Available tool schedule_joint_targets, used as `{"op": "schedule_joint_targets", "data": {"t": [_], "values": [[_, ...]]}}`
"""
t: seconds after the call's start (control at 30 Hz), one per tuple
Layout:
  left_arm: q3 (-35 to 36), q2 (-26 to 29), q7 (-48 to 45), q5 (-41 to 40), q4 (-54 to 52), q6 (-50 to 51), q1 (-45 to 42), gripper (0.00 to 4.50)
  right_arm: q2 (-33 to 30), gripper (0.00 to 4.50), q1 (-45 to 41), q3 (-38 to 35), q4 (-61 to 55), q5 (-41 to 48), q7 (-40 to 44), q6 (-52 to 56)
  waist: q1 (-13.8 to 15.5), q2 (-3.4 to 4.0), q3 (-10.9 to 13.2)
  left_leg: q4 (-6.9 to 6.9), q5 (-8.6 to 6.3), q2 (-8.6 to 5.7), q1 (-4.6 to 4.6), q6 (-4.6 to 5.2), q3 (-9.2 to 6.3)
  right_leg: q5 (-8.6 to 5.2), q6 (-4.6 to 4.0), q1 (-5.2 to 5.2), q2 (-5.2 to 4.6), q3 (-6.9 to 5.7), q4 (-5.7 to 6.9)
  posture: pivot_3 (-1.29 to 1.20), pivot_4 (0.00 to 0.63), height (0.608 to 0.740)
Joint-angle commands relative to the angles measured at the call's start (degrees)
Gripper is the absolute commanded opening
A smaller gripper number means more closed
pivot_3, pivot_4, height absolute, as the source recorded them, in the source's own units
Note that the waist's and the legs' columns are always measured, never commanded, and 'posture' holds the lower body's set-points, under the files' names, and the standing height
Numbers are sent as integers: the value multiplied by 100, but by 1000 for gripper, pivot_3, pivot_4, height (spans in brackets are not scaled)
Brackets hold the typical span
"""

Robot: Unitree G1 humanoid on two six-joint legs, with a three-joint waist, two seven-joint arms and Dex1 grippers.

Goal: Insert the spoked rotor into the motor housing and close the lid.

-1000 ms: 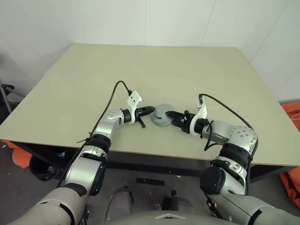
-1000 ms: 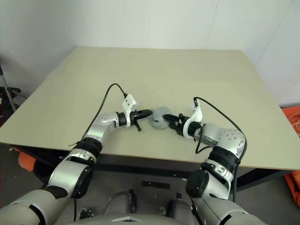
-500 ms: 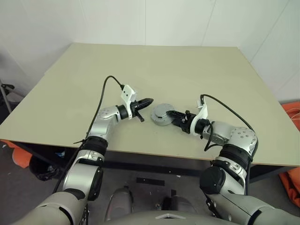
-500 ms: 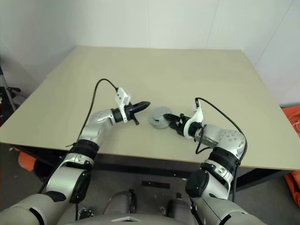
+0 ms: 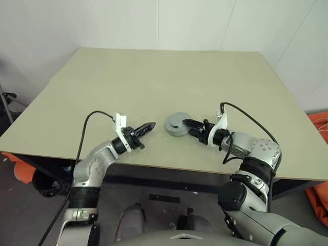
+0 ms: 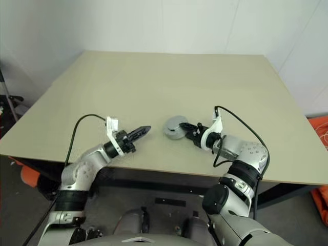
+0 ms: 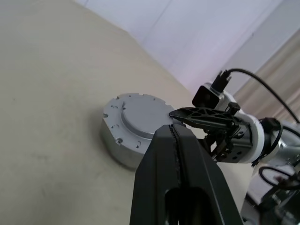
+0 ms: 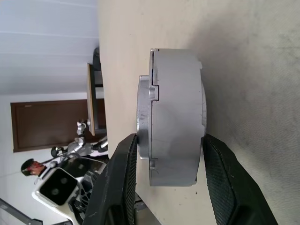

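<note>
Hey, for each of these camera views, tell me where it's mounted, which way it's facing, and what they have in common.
Left eye and right eye views: on the head, looking forward and down over the table; both arms show, left gripper shut, right gripper at the closed motor housing.
Left wrist view: on the left wrist, looking along its shut jaws at the motor housing and the right gripper.
Right wrist view: on the right wrist, looking along its two fingers, which flank the motor housing, top and bottom.
Shared: every view shows the motor housing held by the right gripper.
</note>
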Motion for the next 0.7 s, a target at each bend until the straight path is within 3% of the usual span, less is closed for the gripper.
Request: {"op": "schedule_joint_targets", "data": {"t": [0.03,0.4,0.67,0.7], "values": [[384,-292,619,-745,-353,472,113,0,56,1986,-365,-152,-128,338,112,-15,-2,0,0,0,1,0,0,-1,0,0,1,1,0,0,0,0,0,740],[1165,-809,1878,-2089,-422,1015,441,0,121,1986,-555,-289,-291,573,149,198,-20,0,0,0,3,-1,-2,-5,-9,14,27,2,6,0,-1,0,0,740],[1605,-907,2410,-3350,-438,1376,685,0,490,1986,-891,-281,-572,1486,-394,209,-104,0,0,1,3,-2,-1,-6,-11,8,53,4,6,1,-2,0,0,740],[1598,-911,2472,-3511,-492,1434,707,179,549,1986,-927,-277,-605,1646,-513,209,-110,0,0,2,4,-2,0,-6,-11,8,54,5,6,1,-2,0,0,740]]}}
